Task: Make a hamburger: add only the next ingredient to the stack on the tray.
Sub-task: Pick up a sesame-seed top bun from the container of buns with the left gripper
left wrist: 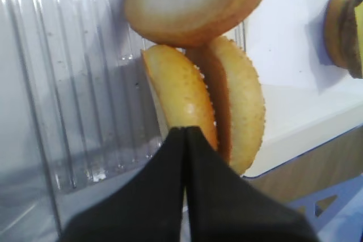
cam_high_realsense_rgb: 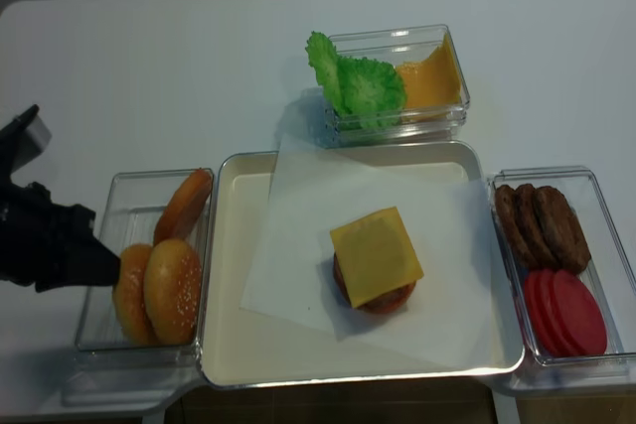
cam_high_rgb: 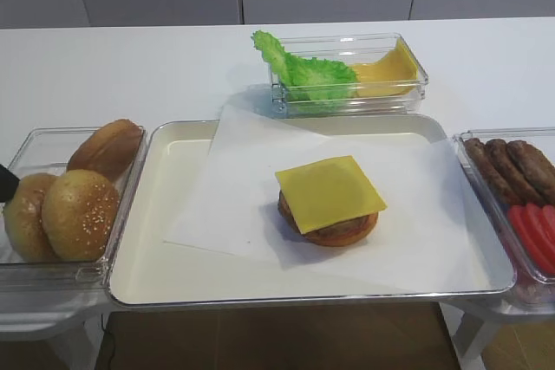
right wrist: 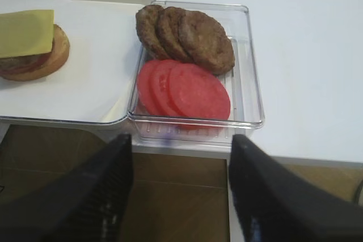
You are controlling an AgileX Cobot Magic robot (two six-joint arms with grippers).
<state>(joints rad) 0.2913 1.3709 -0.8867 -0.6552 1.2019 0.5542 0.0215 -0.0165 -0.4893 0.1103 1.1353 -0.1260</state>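
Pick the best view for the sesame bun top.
Exterior high: the sesame bun top faces the camera, seeds clear, in the bun container. The realsense view shows it smaller. The left wrist sees it edge-on behind the shut left hand. The right wrist misses it.

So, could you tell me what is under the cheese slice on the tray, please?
Under the cheese slice a dark patty shows at the edges, on an orange-brown bun base lying on the tray's paper. The patty's top is covered, so anything else there is hidden.
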